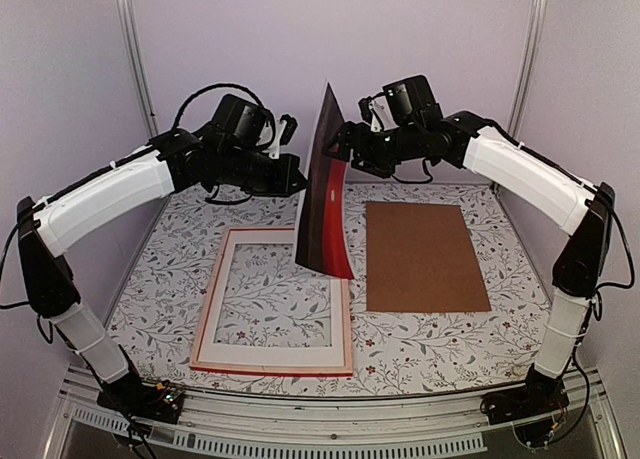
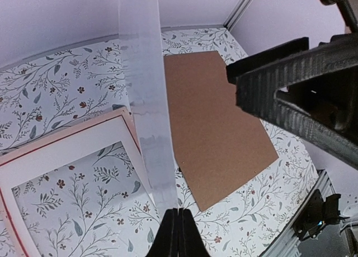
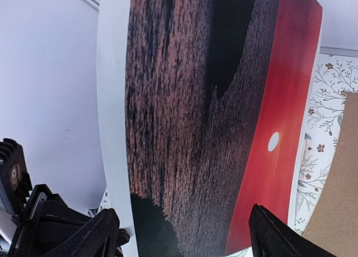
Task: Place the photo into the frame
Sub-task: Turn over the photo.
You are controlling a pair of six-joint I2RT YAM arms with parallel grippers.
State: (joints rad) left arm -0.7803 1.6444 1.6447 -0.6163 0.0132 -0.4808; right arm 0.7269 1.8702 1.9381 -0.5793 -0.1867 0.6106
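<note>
Table (image 1: 180,229), floral cloth, carries everything. The frame (image 1: 270,364) lies flat at near left, pale side up with a red edge showing along its near rail. That is the right way up for loading from behind, I judge. Opening is uncovered, cloth visible through it.

Brown backing board (image 1: 425,257) lies flat to the right of the frame, apart from it. Probably parked there until the print is in.

The photo (image 1: 325,194) is not in the frame yet. It stands on edge in the air between the two arms, bowed, with its low corner over the frame's right rail. I can't tell whether it touches.

Left gripper (image 1: 298,179) comes in from the left and is pinched down on the photo's edge, carrying it alone. Right gripper (image 1: 338,151) sits just beside the upper edge with its jaws spread wide and nothing in them.

View notes:
- The top camera gives the layout, but the print shows only as a dark and red sliver.
- The left wrist camera shows the closed fingers (image 2: 178,232) with the photo's white back (image 2: 142,89) rising from them. It also shows a white mat border (image 2: 61,156) inside the frame rails, hard to separate from above.
- The right wrist camera has the printed face filling the view: dark brown half, red half, small white dot (image 3: 273,141). Its two fingers (image 3: 89,234) stand well apart at the bottom corners.
</note>
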